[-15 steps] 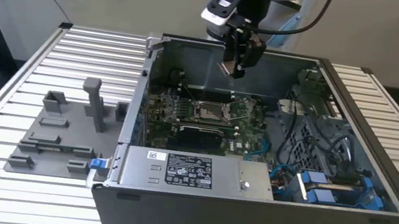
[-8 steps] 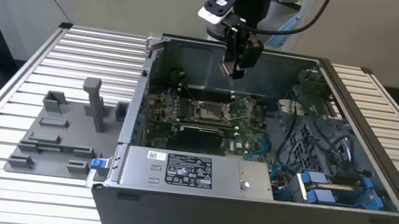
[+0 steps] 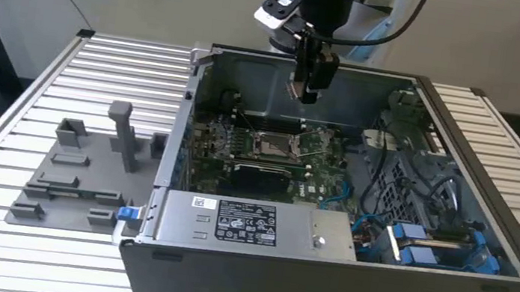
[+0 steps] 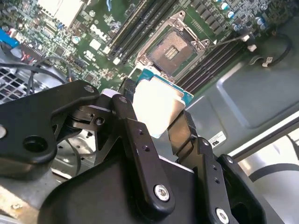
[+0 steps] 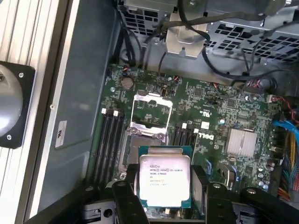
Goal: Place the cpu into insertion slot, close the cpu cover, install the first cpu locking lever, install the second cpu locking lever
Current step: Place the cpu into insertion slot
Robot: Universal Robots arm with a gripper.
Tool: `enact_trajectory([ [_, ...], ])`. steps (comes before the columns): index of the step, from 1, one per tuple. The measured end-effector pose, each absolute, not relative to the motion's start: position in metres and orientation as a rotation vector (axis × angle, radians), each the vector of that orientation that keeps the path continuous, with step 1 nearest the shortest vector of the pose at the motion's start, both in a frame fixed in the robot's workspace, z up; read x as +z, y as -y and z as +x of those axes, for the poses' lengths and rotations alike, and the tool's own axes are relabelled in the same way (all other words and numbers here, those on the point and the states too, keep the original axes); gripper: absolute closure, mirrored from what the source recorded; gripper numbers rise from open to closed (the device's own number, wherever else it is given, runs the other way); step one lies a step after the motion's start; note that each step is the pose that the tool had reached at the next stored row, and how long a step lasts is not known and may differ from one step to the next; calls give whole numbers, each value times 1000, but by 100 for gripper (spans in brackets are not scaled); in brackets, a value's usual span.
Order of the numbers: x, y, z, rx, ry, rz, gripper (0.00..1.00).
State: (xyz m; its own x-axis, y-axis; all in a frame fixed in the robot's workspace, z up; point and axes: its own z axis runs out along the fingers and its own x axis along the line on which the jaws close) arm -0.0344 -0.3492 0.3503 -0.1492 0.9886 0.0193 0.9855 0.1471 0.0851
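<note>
"Cpu: who is holding it?"

"The claw is gripping it face up by two opposite edges, its black fingers spread wide around it, above the motherboard."

"And the insertion slot?"

"In the exterior view it is lying at about seven o'clock from the claw, well apart. The cpu cover is sitting flipped open just beyond."

"The arm?"

"It is pointing straight down into the case."
</note>
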Motion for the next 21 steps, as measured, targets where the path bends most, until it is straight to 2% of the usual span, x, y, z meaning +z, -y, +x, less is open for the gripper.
enact_trajectory([
  [21, 342, 342, -35, 116, -2194, 2182, 45],
])
